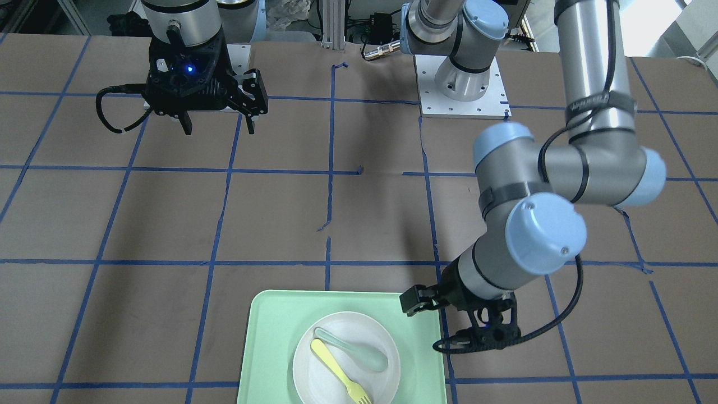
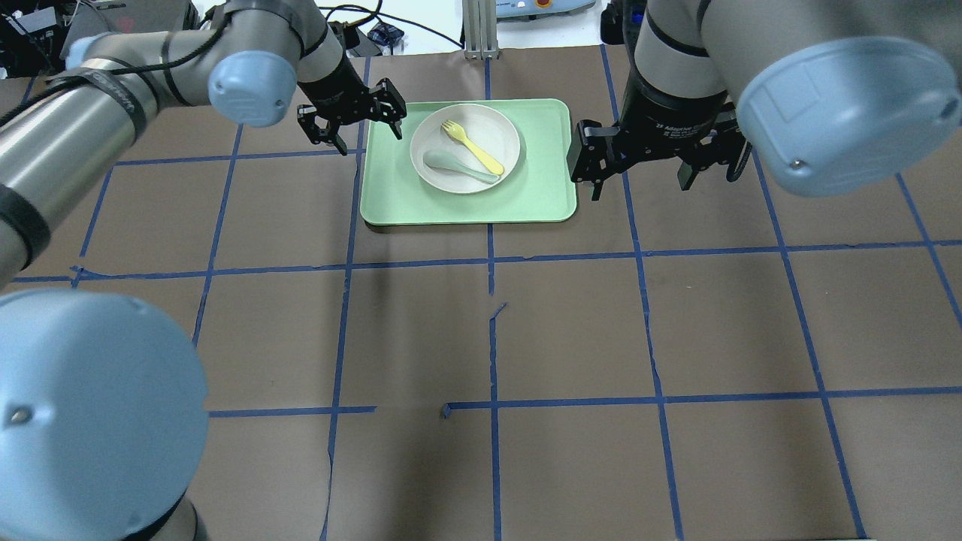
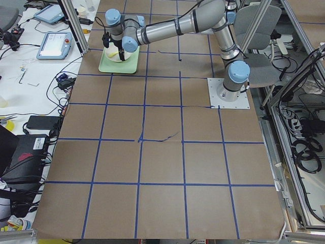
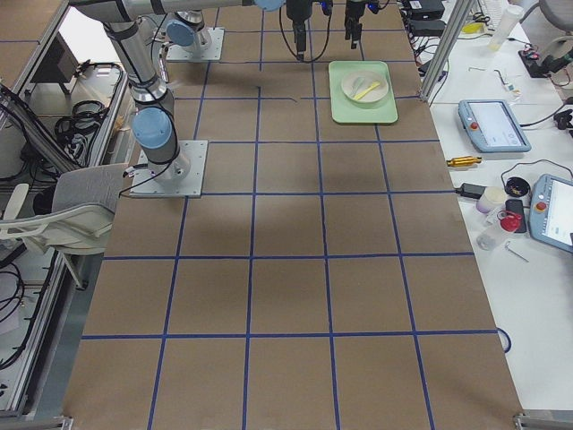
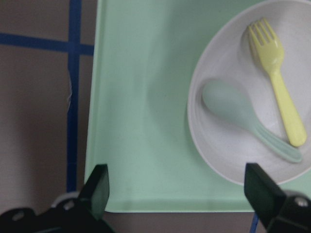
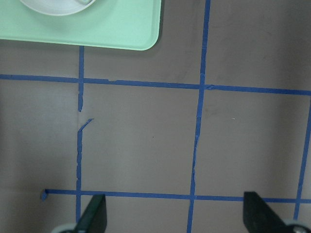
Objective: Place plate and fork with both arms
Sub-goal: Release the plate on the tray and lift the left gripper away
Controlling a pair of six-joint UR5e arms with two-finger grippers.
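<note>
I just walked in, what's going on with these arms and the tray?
Nothing is held yet. The plate sits on the tray with the fork and a spoon lying in it. The left gripper is open over the tray's edge by the plate; the right gripper is open over the table beside the tray.

We log a table (image 2: 751, 323) covered in brown paper and gridded with blue tape (image 2: 661, 400), the tape torn and broken near centre. Directly on it lie a mint-green tray (image 2: 391, 195) near the far edge and a white mounting plate (image 1: 488, 101).
</note>
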